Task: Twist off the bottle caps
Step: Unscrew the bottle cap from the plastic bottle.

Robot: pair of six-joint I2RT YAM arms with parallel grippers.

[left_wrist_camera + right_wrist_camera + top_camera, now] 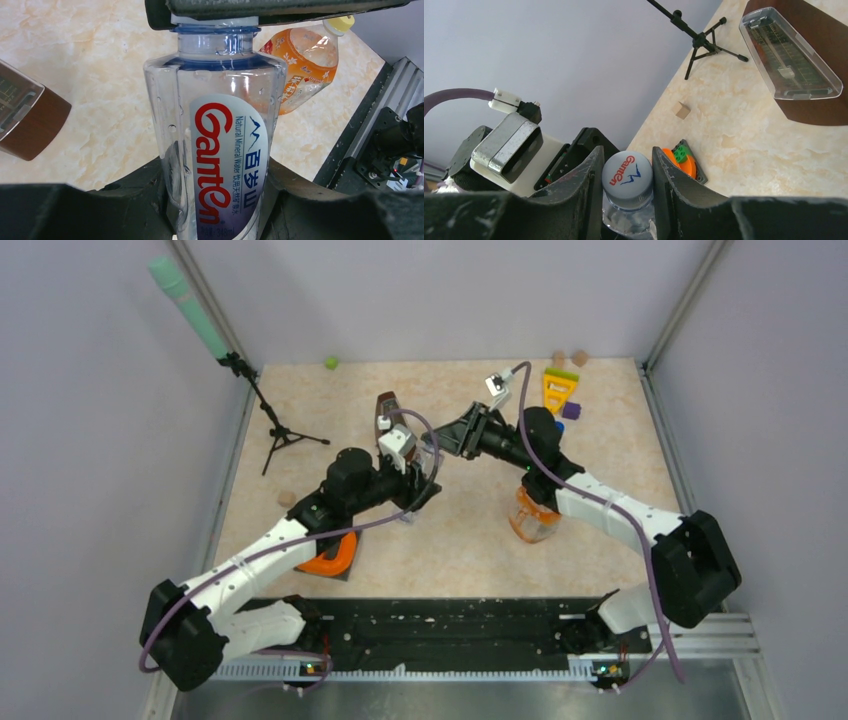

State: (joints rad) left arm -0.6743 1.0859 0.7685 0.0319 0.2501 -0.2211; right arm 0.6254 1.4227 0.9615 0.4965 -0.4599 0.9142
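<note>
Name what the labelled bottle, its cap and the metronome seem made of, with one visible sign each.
Bottle: clear glossy plastic, see-through with bright glints. Cap: opaque pale plastic, smooth, logo printed on top. Metronome: brown body, perhaps wood or wood-look plastic; front cover is clear plastic.

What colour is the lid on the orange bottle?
Yellow. The cap shows best in the left wrist view.

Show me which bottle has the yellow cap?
The squat orange bottle has the yellow cap. The clear bottle with the Ganten label wears a white cap.
</note>
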